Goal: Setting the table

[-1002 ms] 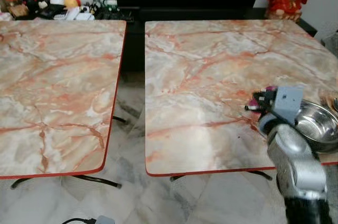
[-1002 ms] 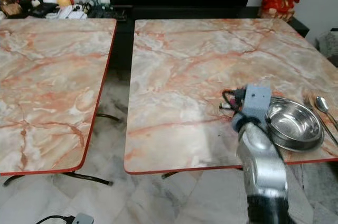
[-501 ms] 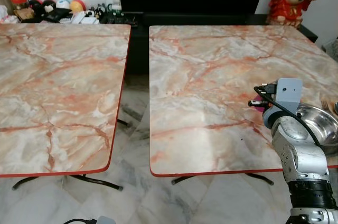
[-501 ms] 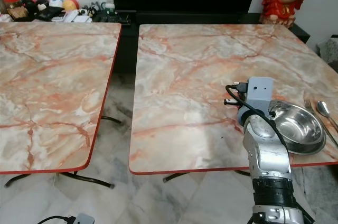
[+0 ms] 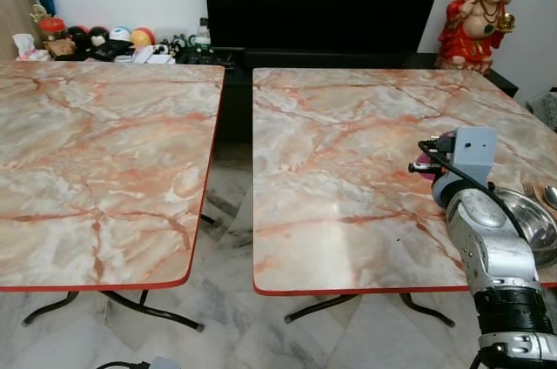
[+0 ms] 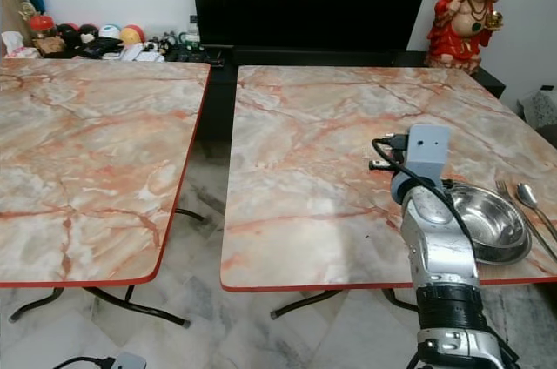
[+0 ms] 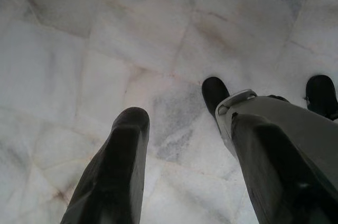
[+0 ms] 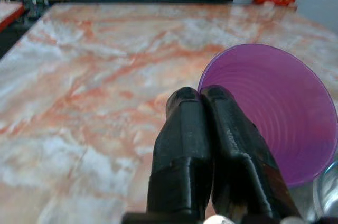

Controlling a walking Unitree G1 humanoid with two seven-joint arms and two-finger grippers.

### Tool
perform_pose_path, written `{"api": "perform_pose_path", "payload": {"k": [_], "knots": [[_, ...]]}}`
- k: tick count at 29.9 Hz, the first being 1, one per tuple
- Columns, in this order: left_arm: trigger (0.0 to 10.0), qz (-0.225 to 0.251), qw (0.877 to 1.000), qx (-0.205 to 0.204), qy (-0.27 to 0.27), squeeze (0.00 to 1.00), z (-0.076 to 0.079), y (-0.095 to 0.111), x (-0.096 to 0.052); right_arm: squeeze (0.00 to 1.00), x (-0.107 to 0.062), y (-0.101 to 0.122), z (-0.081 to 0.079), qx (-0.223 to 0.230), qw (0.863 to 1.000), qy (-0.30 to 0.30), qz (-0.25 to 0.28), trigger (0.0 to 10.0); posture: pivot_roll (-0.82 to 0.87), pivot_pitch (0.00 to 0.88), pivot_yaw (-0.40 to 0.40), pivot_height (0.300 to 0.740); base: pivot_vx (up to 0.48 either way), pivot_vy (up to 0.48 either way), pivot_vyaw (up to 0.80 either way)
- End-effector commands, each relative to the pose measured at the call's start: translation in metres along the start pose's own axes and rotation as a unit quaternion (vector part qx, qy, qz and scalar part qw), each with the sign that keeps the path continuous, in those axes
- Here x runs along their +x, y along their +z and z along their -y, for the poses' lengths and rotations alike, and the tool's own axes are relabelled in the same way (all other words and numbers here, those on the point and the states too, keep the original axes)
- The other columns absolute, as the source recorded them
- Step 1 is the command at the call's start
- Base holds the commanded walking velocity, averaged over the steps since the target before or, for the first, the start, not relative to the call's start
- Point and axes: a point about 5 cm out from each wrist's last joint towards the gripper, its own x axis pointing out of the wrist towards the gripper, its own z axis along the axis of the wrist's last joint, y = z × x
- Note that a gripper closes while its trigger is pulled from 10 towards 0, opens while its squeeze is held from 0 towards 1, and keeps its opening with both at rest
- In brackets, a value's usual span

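We see the right arm raised over the near right part of the right-hand table point(image 6: 305, 151), its silver forearm rising from below the table edge and the grey wrist block leaning toward the table's middle. From its wrist camera, the right hand point(image 8: 198, 97) has its two black fingers pressed together over the marble top, with the rim of a purple cup pinched between them. The cup point(image 8: 274, 108) has its open mouth facing the camera. In the head views a sliver of pink shows by the wrist block.

The left hand point(image 7: 179, 113) hangs low over the pale marble floor point(image 7: 79, 76), its fingers spread apart and empty.

We count two marble tables side by side, the left-hand table point(image 6: 87, 143) standing apart across a narrow gap. On the right one lie one steel bowl point(image 6: 492, 223) just beside the right arm, then one fork point(image 6: 513, 199) and one spoon point(image 6: 528, 195) near the bowl's right. One red figurine point(image 6: 463, 16) stands behind the table.
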Motion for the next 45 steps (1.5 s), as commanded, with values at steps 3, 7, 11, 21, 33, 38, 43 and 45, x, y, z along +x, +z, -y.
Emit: {"api": "perform_pose_path", "payload": {"k": [3, 7, 11, 21, 33, 38, 43, 45], "knots": [[10.0, -0.015, 1.000, -0.006, 0.001, 0.00, 0.001, -0.008, -0.001, 0.00, 0.004, 0.003, 0.002, 0.012, 1.000, 0.002, -0.003, 10.0, -0.04, 0.000, -0.019, 0.740, 0.000, 0.000, 0.00], [10.0, -0.016, 1.000, -0.005, -0.002, 0.00, 0.002, -0.009, -0.001, 0.00, 0.008, 0.003, -0.002, 0.020, 1.000, 0.016, -0.014, 10.0, -0.04, 0.000, -0.019, 0.740, 0.000, 0.000, 0.00], [10.0, -0.014, 1.000, -0.006, -0.001, 0.00, 0.001, -0.008, -0.001, 0.00, 0.011, -0.002, -0.004, 0.025, 0.999, 0.016, -0.036, 10.0, -0.04, 0.008, -0.022, 0.740, 0.000, 0.000, 0.00], [10.0, -0.021, 1.000, -0.010, -0.002, 0.00, 0.001, -0.015, -0.003, 0.00, 0.012, -0.013, 0.005, 0.026, 0.998, -0.014, -0.061, 10.0, -0.03, 0.049, -0.013, 0.740, 0.000, 0.000, 0.00], [10.0, -0.025, 1.000, -0.010, -0.007, 0.00, 0.001, -0.017, -0.004, 0.00, 0.011, -0.020, 0.006, 0.016, 0.996, -0.030, -0.080, 10.0, -0.04, 0.067, -0.008, 0.740, 0.000, 0.000, 0.00], [10.0, -0.025, 1.000, -0.011, -0.009, 0.00, 0.002, -0.017, -0.004, 0.00, 0.011, -0.022, 0.011, 0.018, 0.995, -0.041, -0.086, 10.0, -0.04, 0.073, -0.009, 0.740, 0.000, 0.000, 0.00], [10.0, -0.027, 1.000, -0.010, -0.011, 0.00, 0.002, -0.018, -0.004, 0.00, 0.010, -0.024, 0.013, 0.021, 0.995, -0.047, -0.088, 10.0, -0.04, 0.074, -0.007, 0.740, 0.000, 0.000, 0.00], [10.0, -0.026, 1.000, -0.010, -0.011, 0.00, 0.002, -0.018, -0.004, 0.00, 0.010, -0.024, 0.013, 0.020, 0.995, -0.047, -0.089, 10.0, -0.04, 0.074, -0.008, 0.740, 0.000, 0.000, 0.00]]}}
